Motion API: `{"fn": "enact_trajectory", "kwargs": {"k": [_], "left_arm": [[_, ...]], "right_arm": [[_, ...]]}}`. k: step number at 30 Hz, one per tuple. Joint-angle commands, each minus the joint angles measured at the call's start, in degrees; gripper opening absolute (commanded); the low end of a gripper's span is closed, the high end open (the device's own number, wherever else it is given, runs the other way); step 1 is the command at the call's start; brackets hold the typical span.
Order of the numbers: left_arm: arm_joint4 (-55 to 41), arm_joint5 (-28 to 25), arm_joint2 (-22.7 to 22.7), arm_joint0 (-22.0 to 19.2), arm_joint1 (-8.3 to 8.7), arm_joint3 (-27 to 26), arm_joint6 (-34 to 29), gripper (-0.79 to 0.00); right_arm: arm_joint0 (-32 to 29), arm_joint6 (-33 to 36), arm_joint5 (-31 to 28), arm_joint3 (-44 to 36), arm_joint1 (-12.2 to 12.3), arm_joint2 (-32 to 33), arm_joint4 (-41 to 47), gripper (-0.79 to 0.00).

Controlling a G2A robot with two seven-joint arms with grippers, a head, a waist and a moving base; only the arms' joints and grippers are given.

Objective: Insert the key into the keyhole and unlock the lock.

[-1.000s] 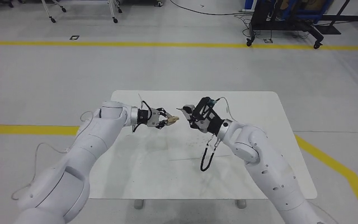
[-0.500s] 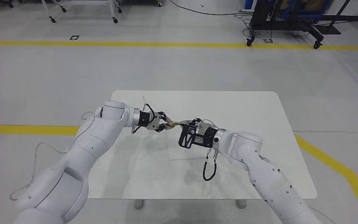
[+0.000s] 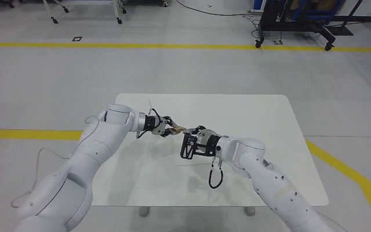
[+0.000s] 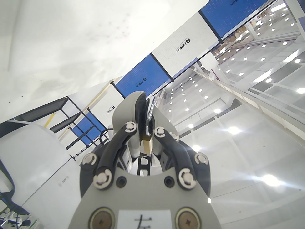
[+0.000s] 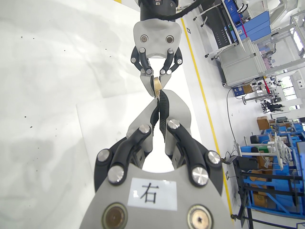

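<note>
Lock (image 3: 179, 127) hangs a bit left of the middle of the top view, over the table (image 3: 261, 116). Left claw (image 3: 171, 126) pinches it tight, with the brass end poking out to the right. Right claw (image 3: 186, 134) is just below and right of the lock, tip to tip with the other claw. Its pads (image 5: 164, 106) are pressed together. I think the key is pinched between them, but it is too hidden to see. I cannot tell if it is in the hole yet. Both claws make one line, slanting down to the right. The key must push or turn along that line.
</note>
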Motion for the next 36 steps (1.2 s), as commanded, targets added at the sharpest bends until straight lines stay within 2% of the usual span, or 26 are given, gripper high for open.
{"fn": "enact_trajectory", "kwargs": {"k": [1,18,36], "left_arm": [[0.4,0.0,0.0,0.0,-0.08,0.0,-0.1,-0.785],[2.0,0.5,-0.9,0.1,-0.57,0.7,-0.9,-0.785],[3.3,0.8,-1.8,0.1,-1.25,1.3,-0.1,-0.785]], "right_arm": [[0.1,0.6,0.6,0.0,-0.1,-0.6,-0.3,-0.785],[-0.7,2.6,1.7,-1.3,-0.1,-0.9,-2.9,-0.785],[-0.7,7.8,1.8,-2.0,-0.5,-2.1,-4.0,-0.785]]}}
